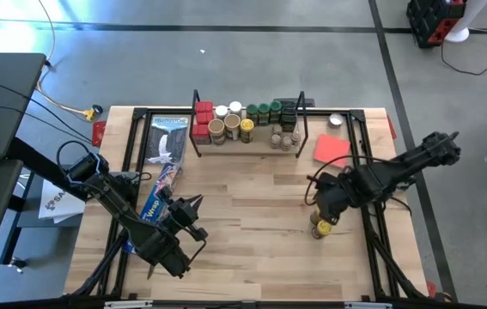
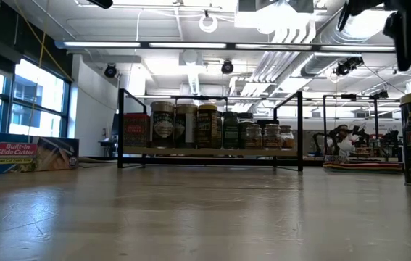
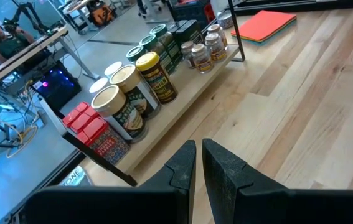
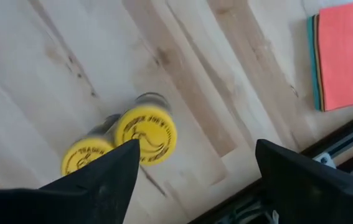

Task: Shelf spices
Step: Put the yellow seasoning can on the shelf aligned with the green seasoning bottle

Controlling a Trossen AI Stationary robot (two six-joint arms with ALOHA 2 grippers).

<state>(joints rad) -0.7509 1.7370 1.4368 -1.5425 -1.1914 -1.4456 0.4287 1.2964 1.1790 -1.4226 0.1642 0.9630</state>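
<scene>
Hovering spread-open over two yellow-lidded jars (image 4: 145,136) at lower right, the right gripper (image 4: 195,168) is probably positioned to descend and grasp one, while the left gripper (image 3: 198,163) waits clenched.

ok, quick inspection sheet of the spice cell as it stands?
Surface: wooden tabletop, bare in the middle.
Job's things: shelf along the far edge holds red tins and jars with tan, white, yellow and green lids; two yellow-lidded jars stand on the table, unshelved.
Clutter: blue plastic-wrap box, red sheet.
Grippers: left gripper shut, empty, near the box; right gripper open above the two jars.
Cables: yellow cable on the floor.
Surroundings: a person at a desk behind the shelf.
</scene>
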